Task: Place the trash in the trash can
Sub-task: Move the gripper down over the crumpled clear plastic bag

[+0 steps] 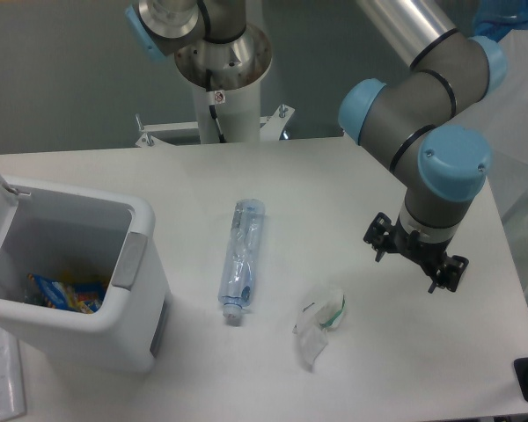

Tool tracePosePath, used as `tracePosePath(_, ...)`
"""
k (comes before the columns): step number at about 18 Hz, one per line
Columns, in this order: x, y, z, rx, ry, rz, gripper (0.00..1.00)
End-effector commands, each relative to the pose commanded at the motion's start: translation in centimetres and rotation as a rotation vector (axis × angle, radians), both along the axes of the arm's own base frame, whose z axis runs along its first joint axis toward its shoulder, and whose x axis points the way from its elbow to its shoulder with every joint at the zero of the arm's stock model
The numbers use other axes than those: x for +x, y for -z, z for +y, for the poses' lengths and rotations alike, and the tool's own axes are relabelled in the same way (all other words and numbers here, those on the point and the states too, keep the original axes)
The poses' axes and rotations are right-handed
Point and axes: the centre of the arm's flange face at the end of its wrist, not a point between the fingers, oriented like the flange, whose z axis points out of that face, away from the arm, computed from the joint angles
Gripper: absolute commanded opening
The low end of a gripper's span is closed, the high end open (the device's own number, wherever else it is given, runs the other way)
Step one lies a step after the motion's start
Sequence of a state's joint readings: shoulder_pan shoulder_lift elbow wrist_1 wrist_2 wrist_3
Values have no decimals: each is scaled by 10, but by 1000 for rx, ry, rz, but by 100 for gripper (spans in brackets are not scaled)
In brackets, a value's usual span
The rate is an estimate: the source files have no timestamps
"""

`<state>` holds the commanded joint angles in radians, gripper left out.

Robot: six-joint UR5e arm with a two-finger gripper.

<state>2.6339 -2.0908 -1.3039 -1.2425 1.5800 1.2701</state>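
Fixed cam: I see the white desk (334,176) filling most of the frame. Trash can (136,290) sits lower left, lid flipped up, grey latch on its side; colourful pkg (66,294) lies inside at the bottom. Bottle (240,255) lies flat at centre, cap toward the lower edge, well apart from the can. Wrapper (321,321) lies just right of and below the bottle, not touching it. My tool (415,255) hangs at right-centre, above the desk, away from both pieces; holding nothing, but can't tell how far the fingers are spread.
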Motion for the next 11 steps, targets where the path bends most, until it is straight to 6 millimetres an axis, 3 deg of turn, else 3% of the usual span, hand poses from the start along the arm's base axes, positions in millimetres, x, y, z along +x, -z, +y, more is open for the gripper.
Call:
tracePosePath(2,1,5,1,-4,0,-7,100)
tracePosePath(6,14,10,21,4,35,12,100)
tracePosePath(8,23,23,36,4,44,12,100)
tracePosePath(11,45,56,36,-7,-41,-26,100)
